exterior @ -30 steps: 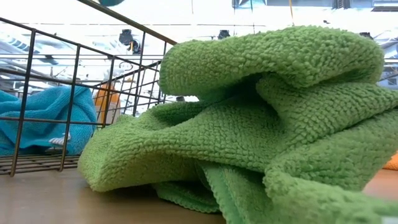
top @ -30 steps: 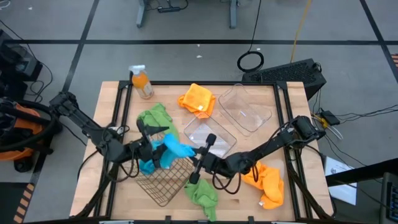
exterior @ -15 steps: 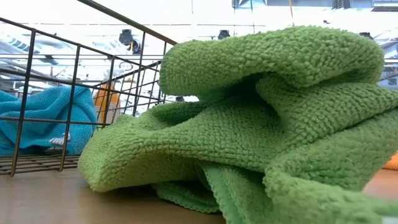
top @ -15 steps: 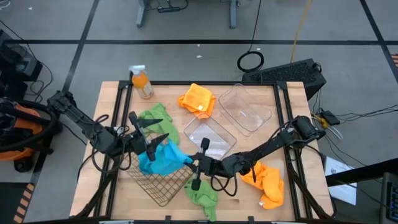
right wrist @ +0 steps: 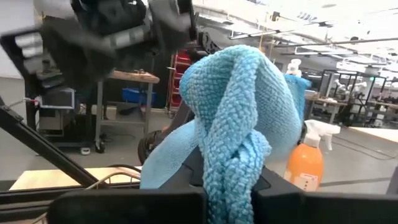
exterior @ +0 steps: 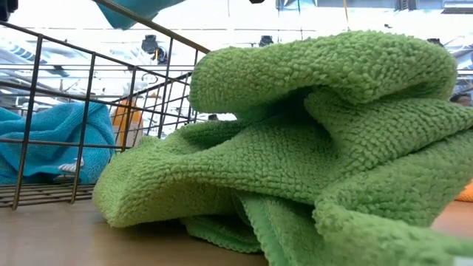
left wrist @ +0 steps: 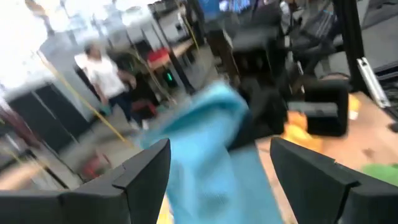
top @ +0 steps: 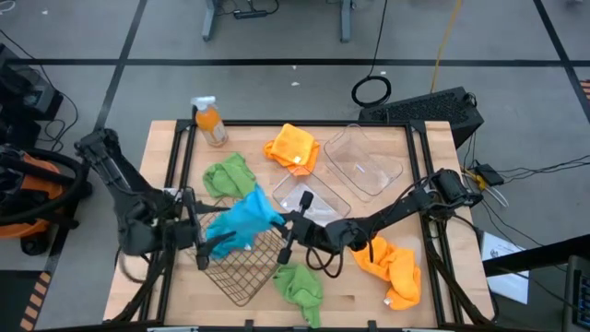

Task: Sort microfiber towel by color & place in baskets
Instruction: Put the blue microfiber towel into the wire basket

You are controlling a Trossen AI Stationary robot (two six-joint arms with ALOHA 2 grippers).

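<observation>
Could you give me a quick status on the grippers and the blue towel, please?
Right gripper shut on blue towel, held above wire basket. Left gripper open beside it. Nothing blocking.

Six microfiber towels are counted on and above the table. Two are blue: one blue towel [top: 241,219] is seen lifted over the wire basket, and a second blue towel [exterior: 55,140] is seen lying inside it. Two are green: one green towel [top: 228,174] near the spray bottle and another green towel [top: 299,285] at the front edge. Two are orange: one orange towel [top: 293,148] at the back and another orange towel [top: 391,265] on the right. Three containers are counted: one wire-mesh basket [top: 241,273] and two clear plastic tubs [top: 364,161] [top: 318,197]. One orange spray bottle [top: 211,122] is counted. Two robot arms are seen.
</observation>
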